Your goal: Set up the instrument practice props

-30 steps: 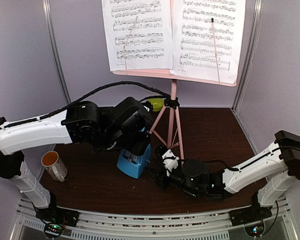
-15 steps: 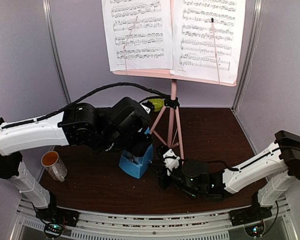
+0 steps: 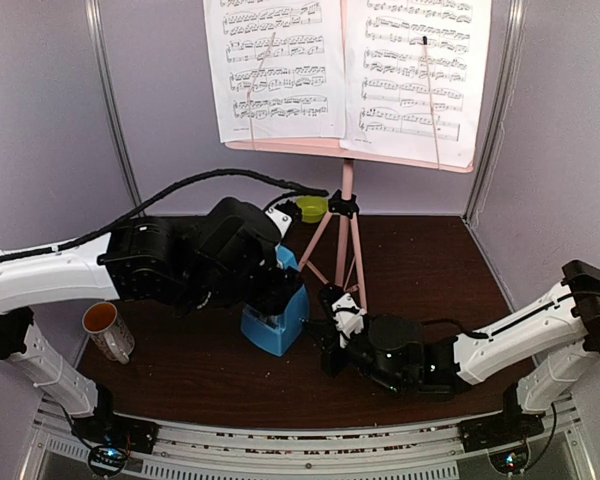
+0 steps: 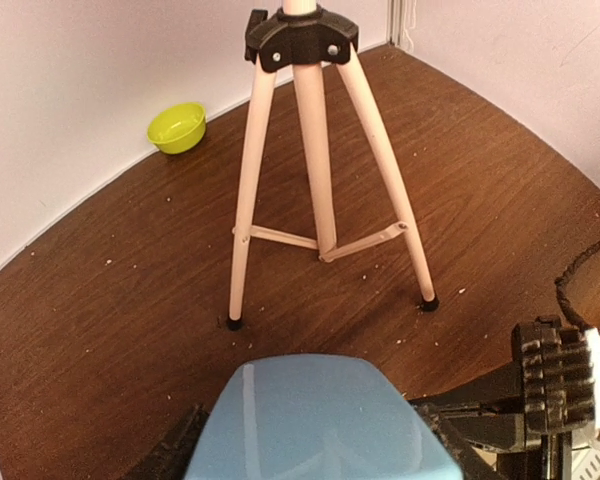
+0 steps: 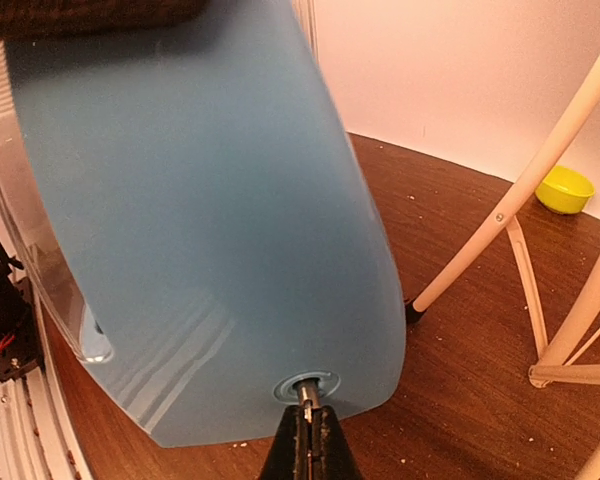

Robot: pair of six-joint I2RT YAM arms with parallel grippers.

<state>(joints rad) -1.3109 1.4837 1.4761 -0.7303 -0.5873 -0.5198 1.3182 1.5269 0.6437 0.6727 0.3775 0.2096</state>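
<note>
My right pincer (image 5: 305, 408) has its fingers pressed together, tips at a round socket (image 5: 305, 385) low on the side of the one small blue pyramid metronome (image 5: 210, 220). Only my right wrist view clearly shows that socket. My left pincer (image 3: 280, 290) clamps the metronome's top. The metronome is held above the dark wooden table (image 3: 420, 270), just in front and left of the one pink tripod music stand (image 3: 346, 230).

Only the top view shows the two white printed sheet-music pages (image 3: 275, 65) (image 3: 415, 65) side by side on the stand's desk. It alone also shows the one white mug (image 3: 105, 330), well left of the stand. One lime-green bowl (image 4: 176, 126) sits behind the stand's legs, by the wall.
</note>
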